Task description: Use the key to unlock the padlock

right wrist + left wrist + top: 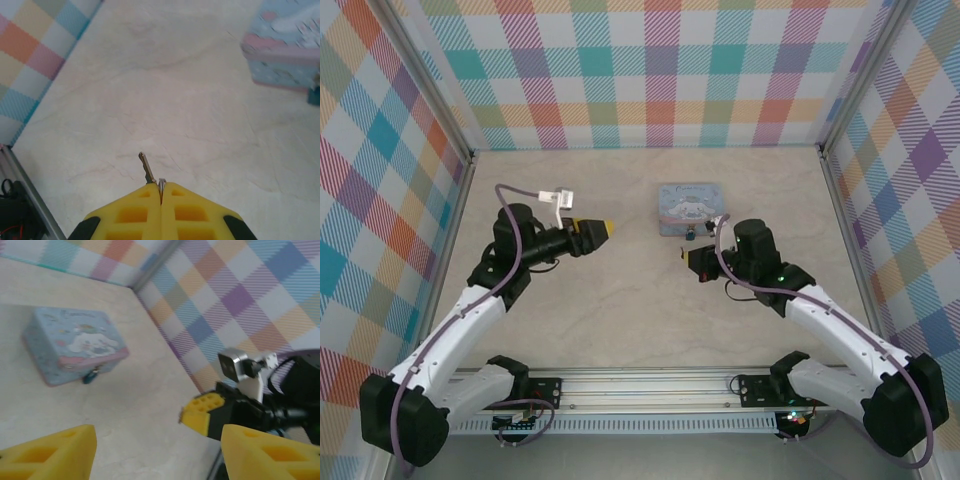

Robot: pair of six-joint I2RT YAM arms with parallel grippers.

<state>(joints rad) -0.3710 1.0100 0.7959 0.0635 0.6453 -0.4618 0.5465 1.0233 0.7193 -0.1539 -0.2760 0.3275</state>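
The key (pixel 146 167) showed only its blade, its head hidden inside the right tool (pixel 161 186); the padlock (pixel 315 94) was cut by the edge.

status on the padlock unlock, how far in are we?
Done: the key is picked up, pinched in the shut right gripper with its blade poking forward. In hand: bringing it to the left gripper to hand it over; it sits short of the padlock, which hangs at the front of the tin. Left: insert and turn the key. The left gripper is open and empty.
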